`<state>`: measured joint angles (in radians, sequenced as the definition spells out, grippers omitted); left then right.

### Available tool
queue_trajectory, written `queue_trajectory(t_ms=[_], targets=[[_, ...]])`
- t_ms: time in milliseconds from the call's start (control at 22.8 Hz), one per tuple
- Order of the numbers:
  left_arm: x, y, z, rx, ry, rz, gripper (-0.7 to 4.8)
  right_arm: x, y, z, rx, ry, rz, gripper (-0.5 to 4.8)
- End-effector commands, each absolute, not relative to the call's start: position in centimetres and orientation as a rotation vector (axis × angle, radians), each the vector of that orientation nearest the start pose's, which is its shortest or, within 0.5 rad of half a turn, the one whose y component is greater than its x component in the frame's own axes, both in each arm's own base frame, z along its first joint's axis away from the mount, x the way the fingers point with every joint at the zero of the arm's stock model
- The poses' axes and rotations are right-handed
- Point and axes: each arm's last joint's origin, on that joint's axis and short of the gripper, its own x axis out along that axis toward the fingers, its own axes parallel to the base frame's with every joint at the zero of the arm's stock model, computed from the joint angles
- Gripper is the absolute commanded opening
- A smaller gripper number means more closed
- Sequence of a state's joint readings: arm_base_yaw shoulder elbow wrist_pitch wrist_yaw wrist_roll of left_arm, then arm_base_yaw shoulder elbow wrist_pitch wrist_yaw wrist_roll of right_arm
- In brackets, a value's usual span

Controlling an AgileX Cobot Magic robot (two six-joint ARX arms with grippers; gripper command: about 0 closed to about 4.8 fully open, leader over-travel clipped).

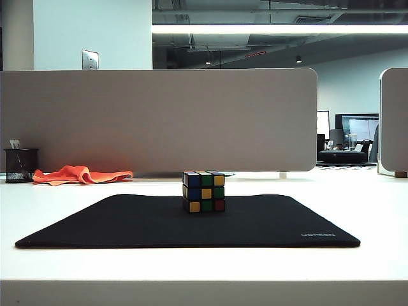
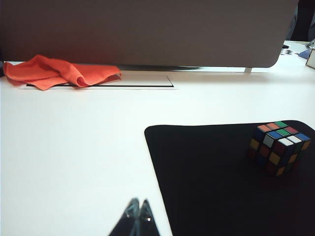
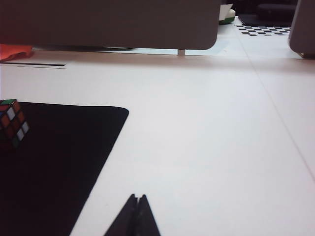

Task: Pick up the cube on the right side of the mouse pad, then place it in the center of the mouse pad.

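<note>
Nearest the exterior camera lies the front edge of the white table point(image 1: 204, 268), and just behind it the mouse pad point(image 1: 115, 223), a flat black mat with grey lettering at its near right corner. The cube point(image 1: 204, 191) stands on the mouse pad at about mid-width, toward the far edge, resting flat on one face. No arm appears in the exterior view.

Handling, as a judgement: the cube looks rigid, light and hard-sided, with smooth sticker faces that may slip under a weak pinch. Its layers can probably twist, so the best hold is across two opposite flat faces at mid-height, square to the faces, not on corners or edges. The mat is soft fabric and should give a stable seat.

Left gripper point(image 2: 139, 216): fingertips pressed together, nothing between them. It hovers over bare table just beside the left edge of the mouse pad, well apart from the cube, which the left wrist view shows further in on the mat.

Right gripper point(image 3: 138, 212): fingertips likewise together and empty. It sits over the table by the right edge of the mouse pad, the cube visible only at the margin of the right wrist view, well apart.

Background items: an orange cloth point(image 1: 80, 174) and a black pen cup point(image 1: 19, 166) rest at the far left, against the grey divider point(image 1: 159, 121).

As things lie, the placement reads as already made.
</note>
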<state>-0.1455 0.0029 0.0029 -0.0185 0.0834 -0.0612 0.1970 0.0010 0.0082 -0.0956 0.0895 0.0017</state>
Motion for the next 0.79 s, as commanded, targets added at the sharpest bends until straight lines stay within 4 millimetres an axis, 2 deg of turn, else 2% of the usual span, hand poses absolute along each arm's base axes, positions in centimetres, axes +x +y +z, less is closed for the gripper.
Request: queue_trajectory(t_ms=[44,791], targets=[[9.61,-1.55,16.87,-0.034,-0.034,-0.199,-0.06,9.51,1.78,15.94,-0.036,0.067,0.155,0.08],[9.62,-1.54,16.76,-0.035,-0.023,-0.190,-0.06,9.51,1.75,15.94,-0.035,0.068,0.149,0.09]])
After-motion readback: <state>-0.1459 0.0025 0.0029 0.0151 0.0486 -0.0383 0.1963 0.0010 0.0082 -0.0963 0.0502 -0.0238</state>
